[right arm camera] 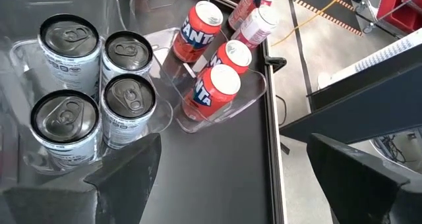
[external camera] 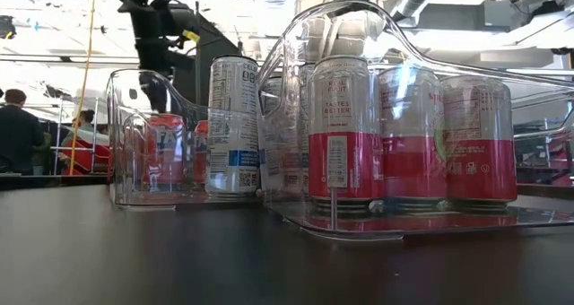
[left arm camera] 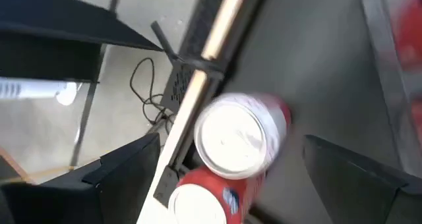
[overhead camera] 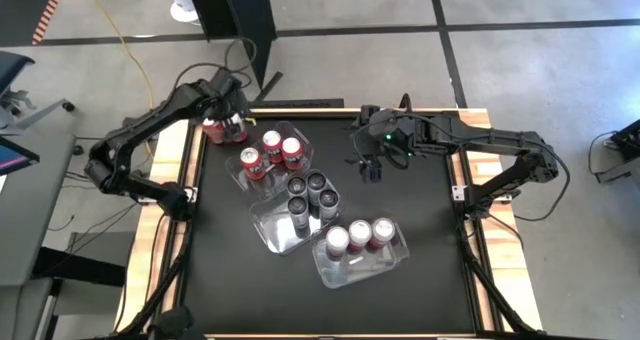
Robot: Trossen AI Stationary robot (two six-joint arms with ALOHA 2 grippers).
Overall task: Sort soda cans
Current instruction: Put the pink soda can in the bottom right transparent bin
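Here the black worktop spreads under both my arms, matte and flat, edged in pale wood. On it lie three clear plastic tubs in a diagonal run from far left to near right: hard, glossy, with rounded walls. The far tub holds three red cans; the middle tub holds four silver-white cans with black tops; the near tub holds three white-and-red cans.

Two cans stand loose at the far left corner of the worktop, close together, outside any tub: a red can and a white-and-red can. These look like the ones left to sort.

My left gripper hangs right over that pair, its fingers spread wide to either side of the white-and-red can and holding nothing. My right gripper waits over the far middle of the worktop, just right of the tubs, also spread wide and empty.

The cans are small rigid cylinders, thin metal with smooth printed sides and flat silver or black tops. I judge them slippery and easily dented if squeezed hard; whether full or empty I cannot tell. I would take one across its side wall, about mid-height, fingers square to the curve, and keep clear of its close neighbour so it does not tip.
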